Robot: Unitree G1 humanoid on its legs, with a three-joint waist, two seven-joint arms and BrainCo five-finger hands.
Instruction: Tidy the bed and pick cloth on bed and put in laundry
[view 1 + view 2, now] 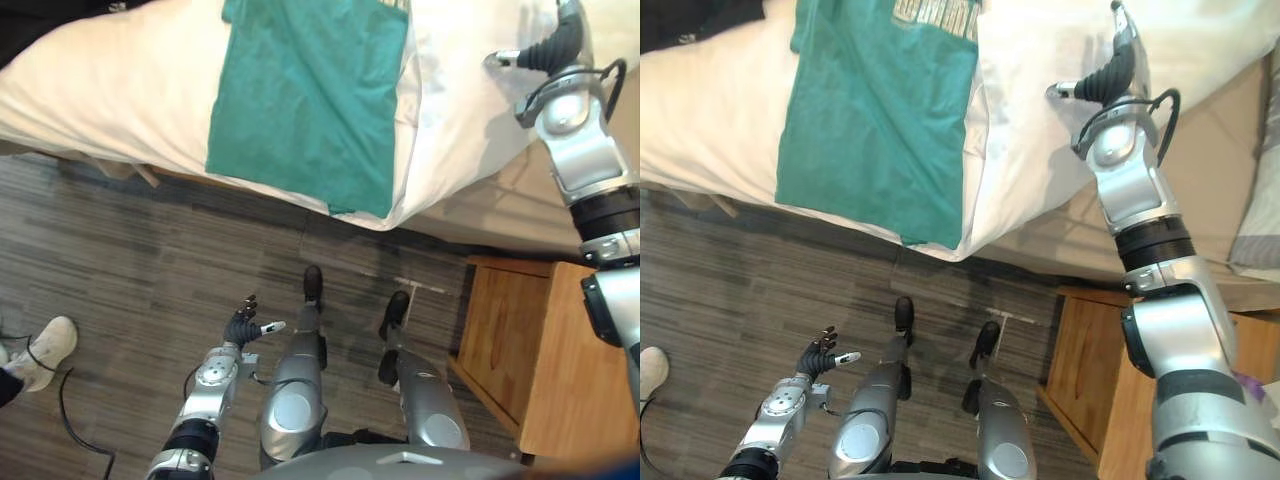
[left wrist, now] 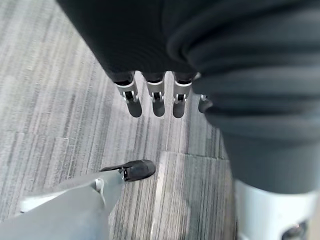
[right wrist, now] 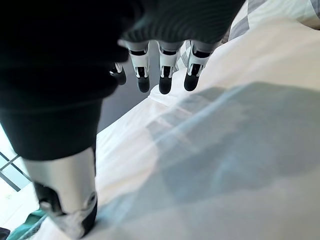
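Right hand [image 1: 1108, 75] hovers empty, fingers straight, over the white duvet [image 1: 450, 110], looks like it's lining up for the duvet; left hand [image 1: 240, 326] dangles open, idle.

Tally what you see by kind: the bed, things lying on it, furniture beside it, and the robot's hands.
Bed: 1
Green shirt: 1
Dark item at the bed's corner: 1
Wooden bedside table: 1
Robot hands: 2, left hand and right hand
Total: 6
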